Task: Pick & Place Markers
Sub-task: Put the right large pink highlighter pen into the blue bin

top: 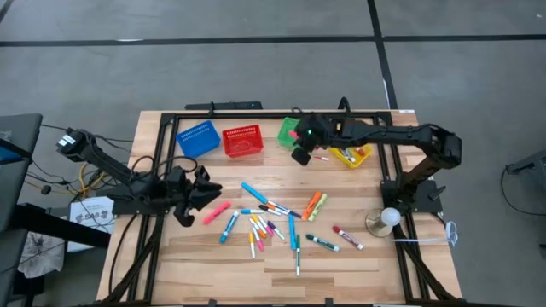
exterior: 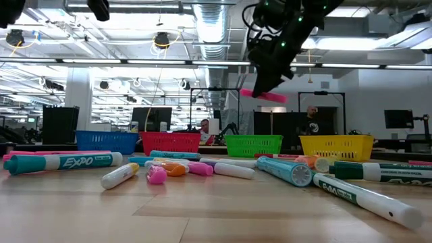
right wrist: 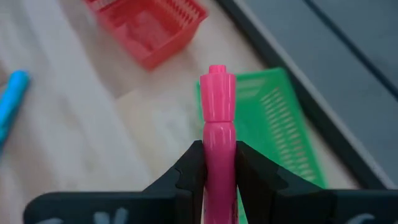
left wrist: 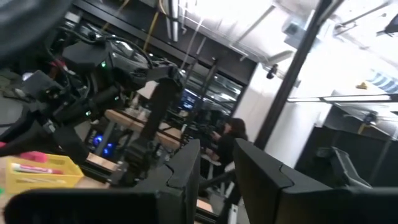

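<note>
Many markers [top: 273, 217] lie scattered on the middle of the wooden table, several white-bodied with coloured caps; the low view shows them [exterior: 290, 170] close up. My right gripper [top: 302, 150] hangs high near the green basket [top: 290, 130], shut on a pink marker [right wrist: 217, 118]. That marker [exterior: 264, 96] also shows in the low view. My left gripper [top: 203, 194] waits high at the table's left side, open, beside a pink marker [top: 217, 211]; its wrist view looks into the room past its fingers [left wrist: 189, 165]. My right gripper pinches the pink marker by its barrel [right wrist: 217, 155], just behind the cap, between the two fingers [right wrist: 189, 168]. The capped end [right wrist: 217, 87] sticks out past the fingertips. The marker is lifted well clear of the table and lies about level [exterior: 264, 96].
Blue [top: 198, 139], red [top: 242, 141], green and yellow [top: 351, 155] mesh baskets stand in a row along the far edge. A lamp-like round object [top: 388, 218] sits at the right edge. Bare wood lies along the near edge [top: 256, 281].
</note>
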